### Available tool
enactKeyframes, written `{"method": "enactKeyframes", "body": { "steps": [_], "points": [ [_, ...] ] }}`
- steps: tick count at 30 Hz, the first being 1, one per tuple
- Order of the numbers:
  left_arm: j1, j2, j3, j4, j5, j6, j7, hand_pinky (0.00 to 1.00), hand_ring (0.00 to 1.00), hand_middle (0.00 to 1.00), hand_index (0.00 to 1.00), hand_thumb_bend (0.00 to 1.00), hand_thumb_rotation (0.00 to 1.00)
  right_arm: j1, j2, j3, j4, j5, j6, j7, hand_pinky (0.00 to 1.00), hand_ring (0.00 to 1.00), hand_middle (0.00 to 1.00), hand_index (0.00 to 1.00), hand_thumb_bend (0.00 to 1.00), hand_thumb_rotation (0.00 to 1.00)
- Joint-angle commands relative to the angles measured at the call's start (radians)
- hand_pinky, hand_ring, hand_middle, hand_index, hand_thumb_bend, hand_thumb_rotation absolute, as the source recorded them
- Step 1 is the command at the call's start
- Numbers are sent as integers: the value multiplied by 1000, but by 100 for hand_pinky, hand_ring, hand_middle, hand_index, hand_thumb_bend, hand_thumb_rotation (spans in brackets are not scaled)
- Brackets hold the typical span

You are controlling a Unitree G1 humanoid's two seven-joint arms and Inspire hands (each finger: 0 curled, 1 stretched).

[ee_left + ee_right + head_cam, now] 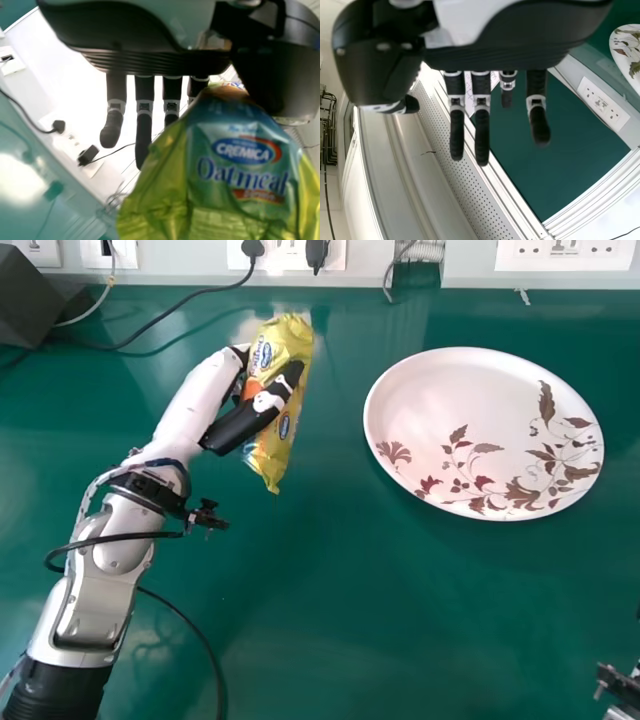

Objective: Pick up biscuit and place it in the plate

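I'm looking at a glossy green worktop (330,620) against a pale wall with white sockets (565,252), a black cable (170,310) trailing at far left. My left robot hand (240,425) pinches the crinkled yellow biscuit packet (285,338), left of and apart from the smooth, leaf-patterned white plate (460,390). In the right wrist view, my right robot hand (481,135) is released, fingers straight.
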Motion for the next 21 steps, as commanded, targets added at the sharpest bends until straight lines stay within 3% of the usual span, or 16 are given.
{"method": "enactKeyframes", "body": {
  "steps": [1,13,21],
  "points": [
    [-21,-11,15,-7,-21,-36,28,17,38,46,53,51,0,1,56,-1,5,-2,-18,10,17,23,47,49,53,0],
    [-70,-31,2,1,-54,-56,13,19,38,46,53,51,0,-1,60,2,24,29,-26,29,14,20,47,49,53,0],
    [-106,-41,-23,20,-26,-63,7,20,38,46,53,51,0,-1,63,1,29,43,-28,39,15,21,47,49,53,0]
  ]
}}
